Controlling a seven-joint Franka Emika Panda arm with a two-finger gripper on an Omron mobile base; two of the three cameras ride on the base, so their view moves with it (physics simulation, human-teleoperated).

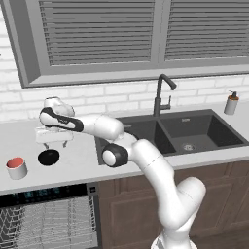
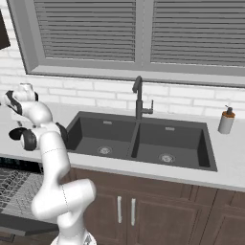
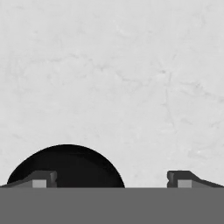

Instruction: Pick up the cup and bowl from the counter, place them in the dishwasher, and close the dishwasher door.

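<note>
Nearest to the base cameras, the dishwasher (image 1: 46, 219), with grey wire rack showing and black control strip with teal display just under the desk (image 1: 73, 168) edge. On the desk, directly above the dishwasher: the cup (image 1: 17, 168), white with red inside, upright, left of the bowl (image 1: 48, 157) and apart from it. Bowl black, shallow, lying flat on the desk, between the cup and the sink (image 1: 194, 133). Above the bowl, slightly behind it, the claw (image 1: 53, 144), pointing down at the desk, fingers apart at full width, holding nothing. Seen from the hand camera: bowl (image 3: 65, 166) at the lower left, one dark fingertip (image 3: 41, 179) in front of its rim, the other fingertip over bare desk (image 3: 131, 87) to the right; contact between fingertip and bowl not possible to judge. White arm (image 1: 146, 160) bent over the desk, reaching from the right of the dishwasher towards the bowl. Dark double sink set in the desk, to the right of the bowl, with black faucet (image 1: 163, 95) behind it. Soap dispenser (image 1: 231, 103), white with dark pump, at the far right behind the sink. Brown wooden cabinets (image 2: 143, 206) under the sink. Dishwasher door itself not clearly visible, state hard to tell.
</note>
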